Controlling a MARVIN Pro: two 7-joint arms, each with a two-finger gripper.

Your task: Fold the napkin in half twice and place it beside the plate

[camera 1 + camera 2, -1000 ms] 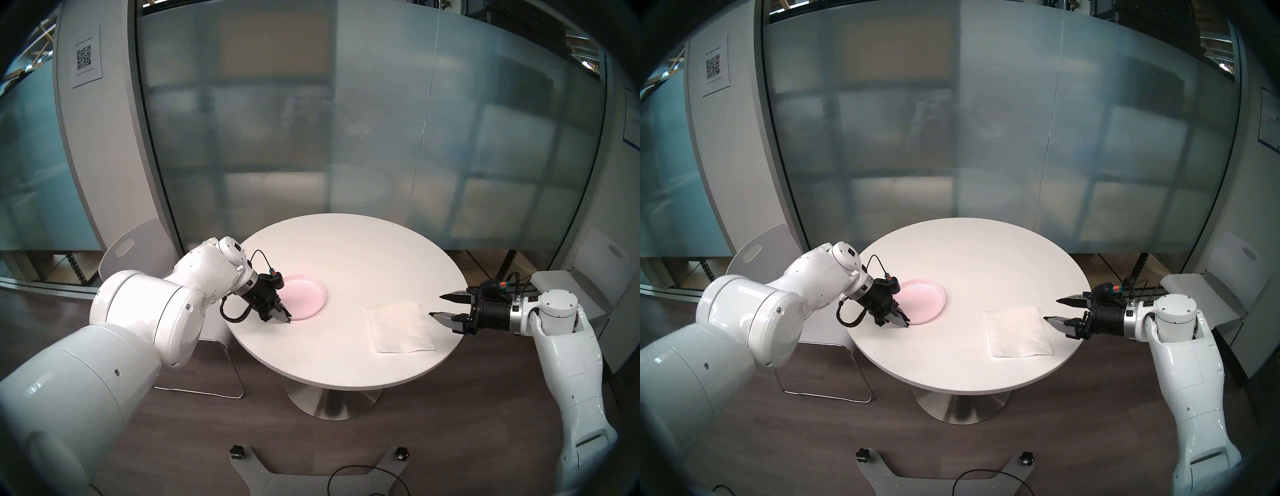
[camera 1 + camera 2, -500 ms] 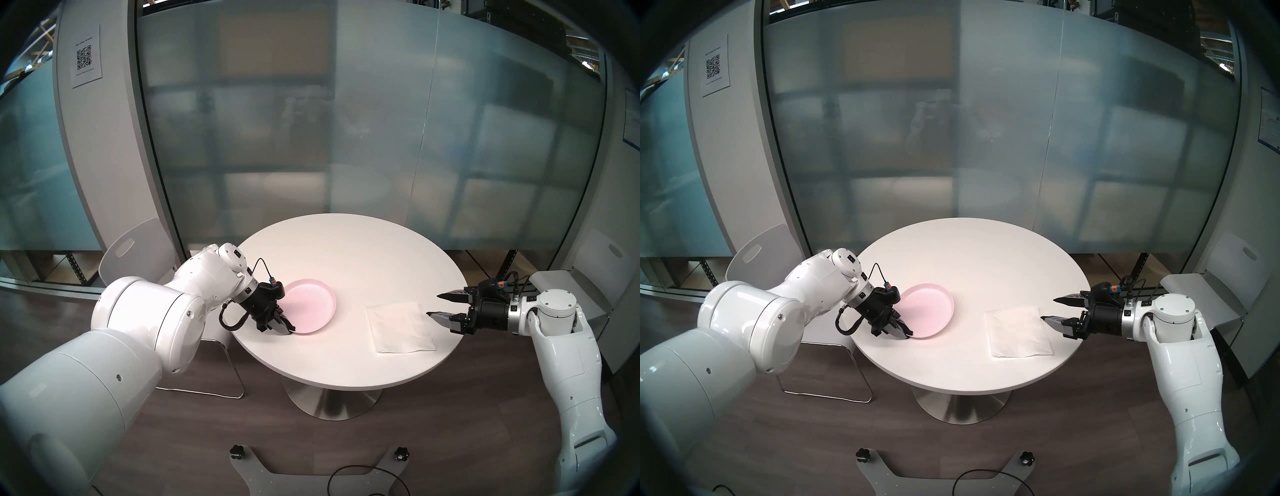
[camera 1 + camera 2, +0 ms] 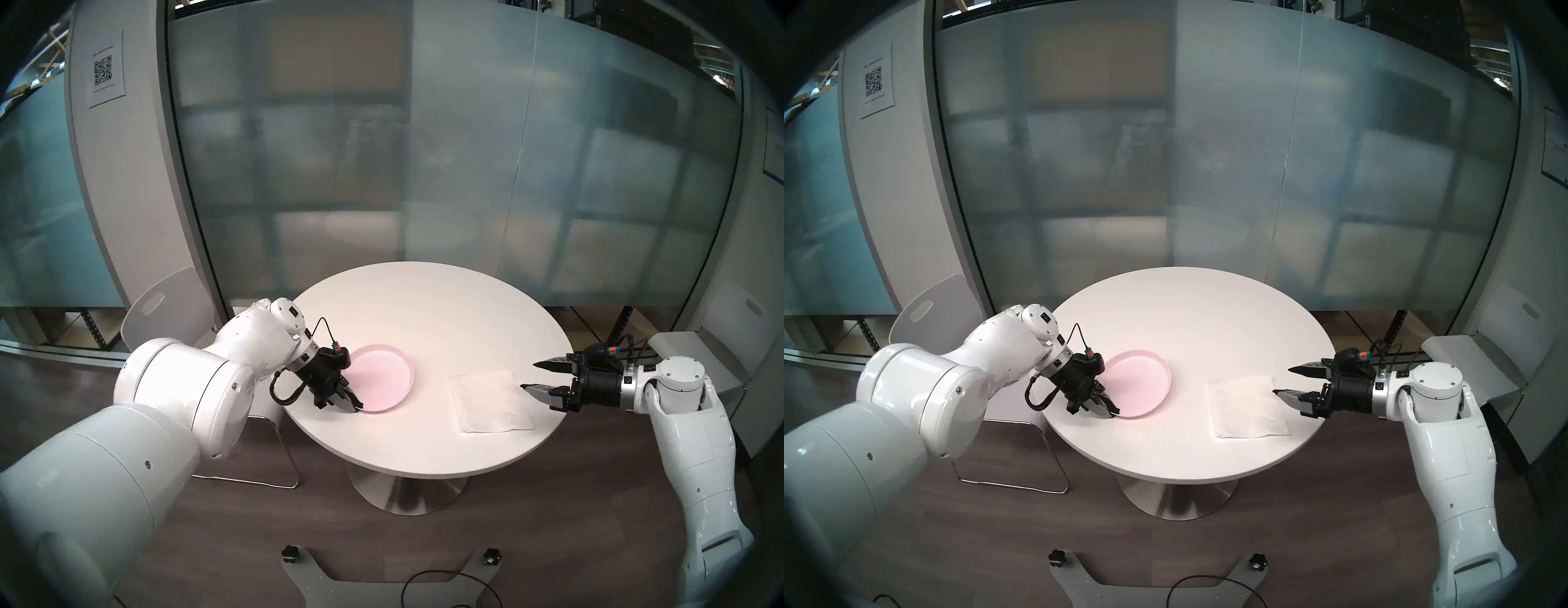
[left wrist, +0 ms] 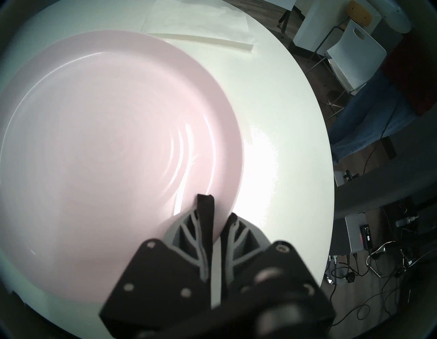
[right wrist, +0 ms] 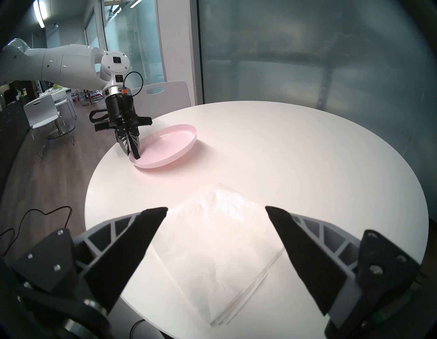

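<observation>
while gripped, plate [image 3: 384, 378] in left gripper [image 3: 355, 405]

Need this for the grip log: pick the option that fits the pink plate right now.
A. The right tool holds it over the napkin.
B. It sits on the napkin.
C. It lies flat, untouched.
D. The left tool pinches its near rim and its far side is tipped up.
D: the left tool is shut on the rim of the plate, whose far edge stands off the table.

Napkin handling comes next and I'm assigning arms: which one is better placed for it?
Right. Its end effector is open just beside the napkin; the left end effector is shut on the plate rim.
</observation>
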